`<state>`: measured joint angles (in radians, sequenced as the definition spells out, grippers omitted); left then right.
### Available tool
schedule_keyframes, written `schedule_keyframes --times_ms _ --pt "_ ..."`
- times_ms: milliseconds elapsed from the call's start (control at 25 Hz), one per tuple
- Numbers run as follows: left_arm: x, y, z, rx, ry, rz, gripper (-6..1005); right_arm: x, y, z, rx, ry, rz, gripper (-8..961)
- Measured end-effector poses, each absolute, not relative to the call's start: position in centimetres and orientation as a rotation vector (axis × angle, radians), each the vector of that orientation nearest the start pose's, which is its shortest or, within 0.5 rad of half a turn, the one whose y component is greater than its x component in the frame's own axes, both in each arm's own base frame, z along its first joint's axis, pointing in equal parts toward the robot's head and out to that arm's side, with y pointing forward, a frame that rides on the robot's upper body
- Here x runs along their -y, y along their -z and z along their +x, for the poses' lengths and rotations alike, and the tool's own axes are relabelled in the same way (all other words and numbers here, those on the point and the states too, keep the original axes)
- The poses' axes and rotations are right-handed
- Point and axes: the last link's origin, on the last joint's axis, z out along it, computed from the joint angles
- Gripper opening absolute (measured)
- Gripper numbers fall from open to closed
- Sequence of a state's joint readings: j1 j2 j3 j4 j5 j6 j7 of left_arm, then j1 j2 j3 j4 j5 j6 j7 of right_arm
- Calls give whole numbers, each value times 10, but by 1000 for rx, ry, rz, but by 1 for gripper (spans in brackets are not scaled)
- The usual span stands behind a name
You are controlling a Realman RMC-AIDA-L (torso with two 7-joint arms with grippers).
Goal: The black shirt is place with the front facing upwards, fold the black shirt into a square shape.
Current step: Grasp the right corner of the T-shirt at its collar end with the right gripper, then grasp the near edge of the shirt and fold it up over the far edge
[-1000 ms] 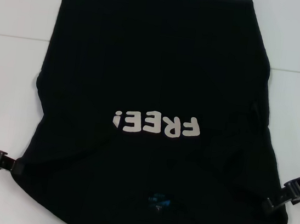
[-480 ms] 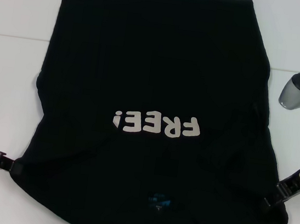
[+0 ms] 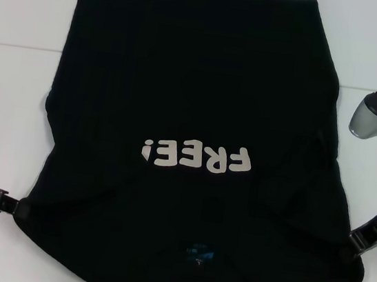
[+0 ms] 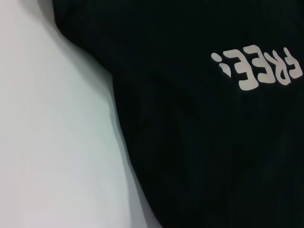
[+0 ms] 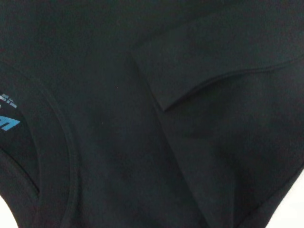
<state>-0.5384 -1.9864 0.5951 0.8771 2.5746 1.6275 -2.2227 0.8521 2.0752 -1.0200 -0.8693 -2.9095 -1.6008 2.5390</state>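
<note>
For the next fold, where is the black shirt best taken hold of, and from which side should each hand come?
Probably at the two shoulder corners nearest the robot. The black shirt lies flat, collar and blue neck label toward the robot, sleeves already folded in. The left hand sits at the left corner, the right hand at the right one; each comes in low from its own outer side.

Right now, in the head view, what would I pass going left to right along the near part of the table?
Left gripper at the shirt's edge → black shirt with its blue neck label → right gripper at the opposite edge.
</note>
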Motion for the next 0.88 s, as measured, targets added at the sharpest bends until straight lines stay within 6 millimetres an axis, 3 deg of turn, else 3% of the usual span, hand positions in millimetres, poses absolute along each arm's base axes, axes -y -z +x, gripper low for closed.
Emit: schedule_keyframes --times_ms 320,680,880 --pt "-319 -64 -330 1669 14 -2362 65 -377 -12 236 -1326 761 -2417 111" --pt "-312 -66 -324 1725 5 -2442 66 -372 -36 243 -1394 721 -2467 63" --pt "-296 -62 -316 1804 -43 -2605 65 -352 -58 256 -1469 780 -2539 59"
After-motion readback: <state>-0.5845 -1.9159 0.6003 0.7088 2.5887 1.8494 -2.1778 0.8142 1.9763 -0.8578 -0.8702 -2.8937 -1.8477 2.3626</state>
